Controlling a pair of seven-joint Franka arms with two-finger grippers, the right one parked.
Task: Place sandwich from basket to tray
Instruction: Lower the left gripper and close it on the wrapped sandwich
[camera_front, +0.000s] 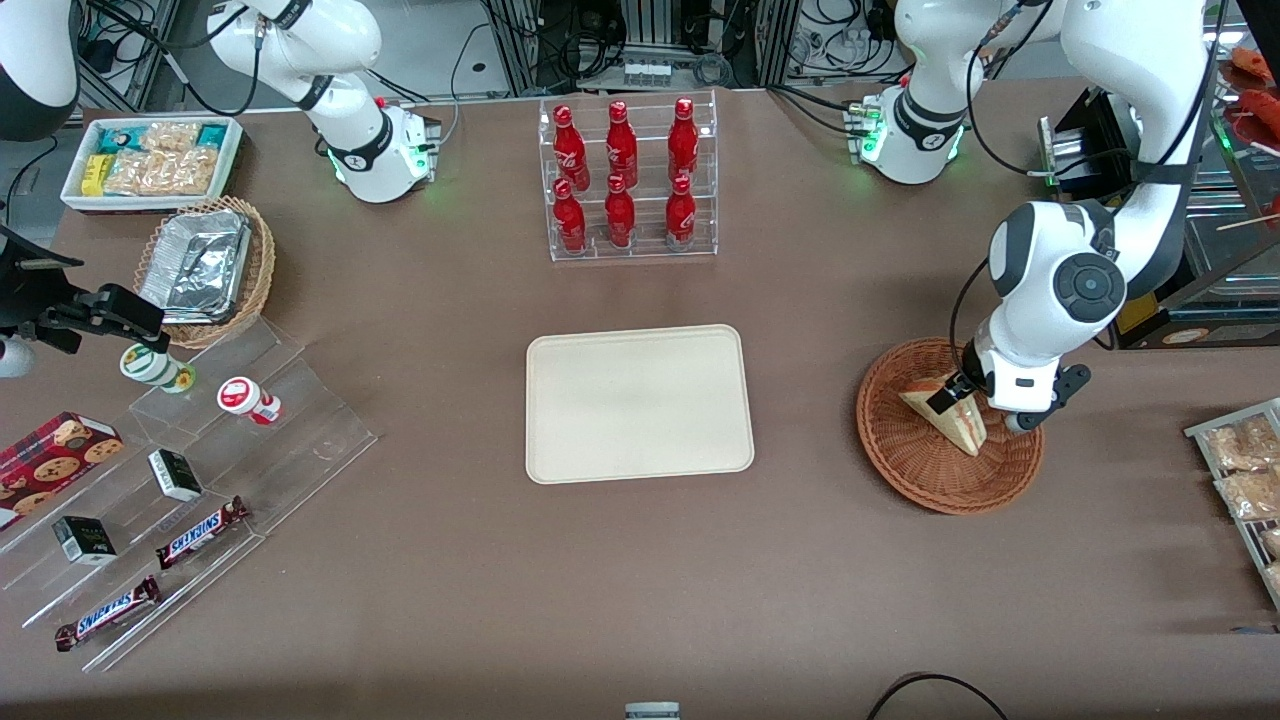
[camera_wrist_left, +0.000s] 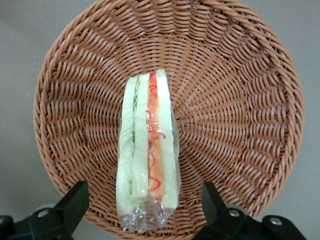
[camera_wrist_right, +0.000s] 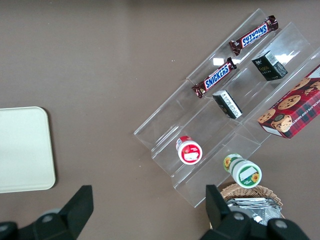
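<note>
My gripper (camera_wrist_left: 145, 210) was hanging wide open right over the sandwich (camera_wrist_left: 147, 150), which stood on edge in the basket (camera_wrist_left: 240, 80), long axis running straight out between my fingers (camera_wrist_left: 75, 200), so closing across its thin width looked easy.

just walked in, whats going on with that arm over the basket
The left arm's pincer hangs open over the reddish-brown basket, its fingers either side of the wrapped sandwich, not yet closed on it. The sandwich stands on edge in the basket. The cream tray at mid-table has nothing on it.
</note>
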